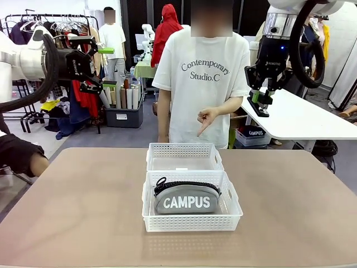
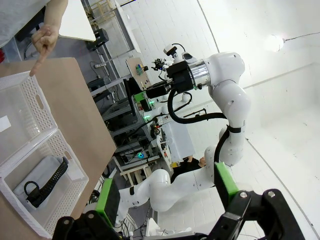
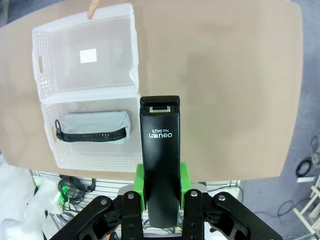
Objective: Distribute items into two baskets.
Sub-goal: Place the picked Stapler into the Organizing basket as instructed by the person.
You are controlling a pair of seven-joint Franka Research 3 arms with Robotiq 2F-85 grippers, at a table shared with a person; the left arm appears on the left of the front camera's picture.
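Two white lattice baskets stand end to end mid-table. In the near basket [image 1: 192, 222] [image 3: 49, 147] lies the grey "CAMPUS" pouch [image 1: 187, 200] [image 3: 92, 126] [image 2: 44, 176]. The far basket [image 1: 184, 147] [image 3: 36, 65] holds nothing but a small white label. My right gripper [image 1: 258, 99] [image 3: 160, 187] hangs high at the right, above the table to the right of the baskets, shut on the black stapler [image 1: 261, 109] [image 3: 160, 160]. High at the left, my left gripper [image 1: 97, 64] [image 2: 167, 192] is open and holds nothing. The person's hand [image 1: 206, 119] [image 2: 46, 39] points down at the far basket.
The person stands at the far edge of the brown table [image 1: 83, 195], right behind the baskets. A white table [image 1: 301, 117] stands behind at the right, clothes racks and a bin at the back left. Bare tabletop lies on both sides of the baskets.
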